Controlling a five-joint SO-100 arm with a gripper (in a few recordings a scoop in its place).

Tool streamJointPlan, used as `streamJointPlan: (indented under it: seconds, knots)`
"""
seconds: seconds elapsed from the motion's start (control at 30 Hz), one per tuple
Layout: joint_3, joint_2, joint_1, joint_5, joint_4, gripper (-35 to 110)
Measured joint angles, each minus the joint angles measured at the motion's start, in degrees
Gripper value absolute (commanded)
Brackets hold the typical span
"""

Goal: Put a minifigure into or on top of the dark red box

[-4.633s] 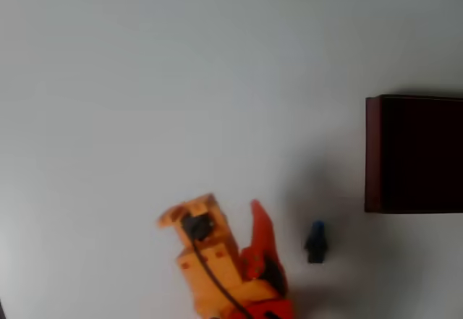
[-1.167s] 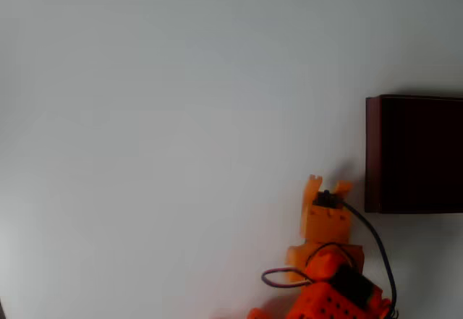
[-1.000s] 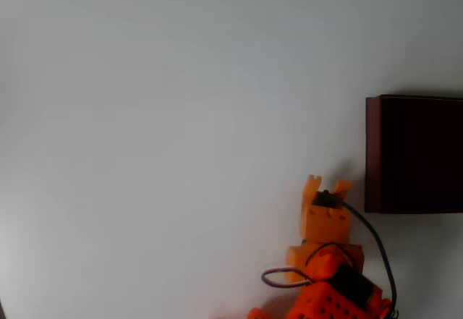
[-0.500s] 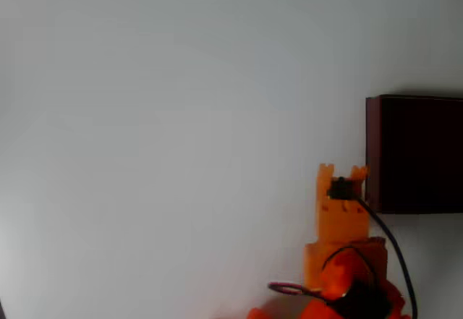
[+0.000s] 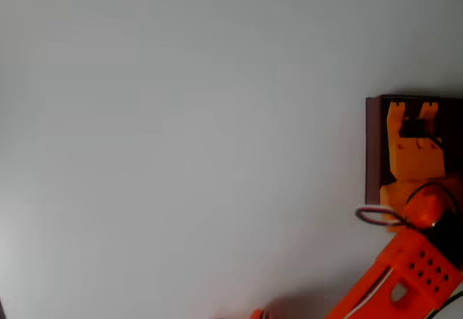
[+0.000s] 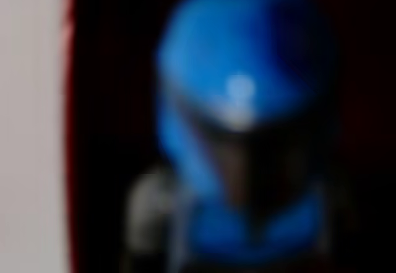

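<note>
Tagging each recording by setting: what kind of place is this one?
Probably a bare tabletop test setup: a plain white table, an orange robot arm, a dark red box and a blue-headed minifigure.

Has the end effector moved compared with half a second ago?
Yes. In the overhead view the end effector went up and right, from beside the dark red box to above its interior.

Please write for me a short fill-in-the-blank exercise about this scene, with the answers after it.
1. In the overhead view, the gripper hangs over the dark red ____.
2. In the wrist view, the minifigure has a helmet of ____ colour.
3. In the overhead view, the dark red box lies at the ____ edge of the picture.

Missing words: box; blue; right
</note>
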Motion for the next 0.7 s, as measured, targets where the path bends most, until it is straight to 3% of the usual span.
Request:
streamJointPlan:
  seconds: [0.13, 0.43, 0.57, 0.7]
  knots:
    - [-1.4, -6.9, -0.5, -1.9, -3.4, 11]
    - [-1.5, -5.7, -0.7, -7.1, -3.8, 15]
    - [3.9, 4.7, -3.0, -10.8, -1.4, 14]
    - [16.0, 22.3, -7.9, -23.6, -0.7, 10]
